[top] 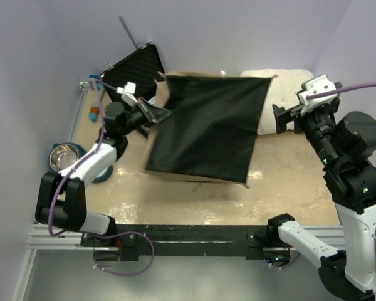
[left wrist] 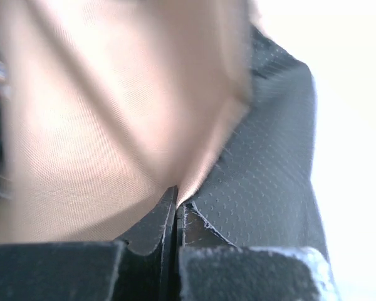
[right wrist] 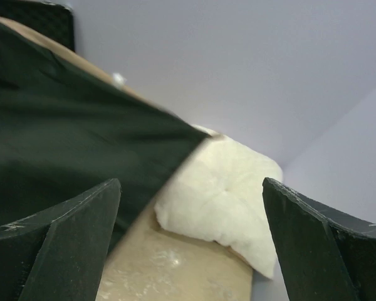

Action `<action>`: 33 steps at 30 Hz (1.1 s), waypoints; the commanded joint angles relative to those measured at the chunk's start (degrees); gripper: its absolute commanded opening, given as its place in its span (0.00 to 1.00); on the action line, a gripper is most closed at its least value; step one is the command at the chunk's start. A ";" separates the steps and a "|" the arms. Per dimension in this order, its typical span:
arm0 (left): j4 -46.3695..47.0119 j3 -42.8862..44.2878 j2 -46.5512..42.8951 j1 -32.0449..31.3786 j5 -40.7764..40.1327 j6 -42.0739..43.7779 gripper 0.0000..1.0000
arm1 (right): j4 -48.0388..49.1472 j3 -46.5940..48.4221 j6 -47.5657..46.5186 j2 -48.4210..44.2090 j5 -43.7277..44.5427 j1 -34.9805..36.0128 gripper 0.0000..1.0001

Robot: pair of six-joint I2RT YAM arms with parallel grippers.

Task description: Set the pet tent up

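Pet tent (top: 207,132) sits pinched at its edge in left end effector (top: 158,115), right end effector (top: 281,119) spread alongside.

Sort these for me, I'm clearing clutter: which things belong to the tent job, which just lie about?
Job: tan canvas pet tent with black floor panel; left gripper, shut on its edge.
Lying about: white fluffy pillow; black hard case; round metal bowl.
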 commanded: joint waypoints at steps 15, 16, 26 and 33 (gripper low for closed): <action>-3.46 -10.87 -8.12 -26.13 -11.10 5.51 0.05 | 8.19 -11.43 4.90 -0.39 -30.08 -0.18 0.95; -3.80 -11.40 -8.82 -26.31 -11.18 5.59 0.07 | 12.22 -12.57 4.45 -0.21 -30.45 -0.18 0.95; -9.62 -12.27 -11.99 -12.10 -11.71 3.41 0.00 | 14.27 -10.74 7.05 -3.79 -16.76 -0.18 0.99; -5.05 -13.68 -10.33 -8.56 -15.14 -3.89 0.00 | 5.07 -13.02 12.25 -9.53 -7.78 -0.18 0.98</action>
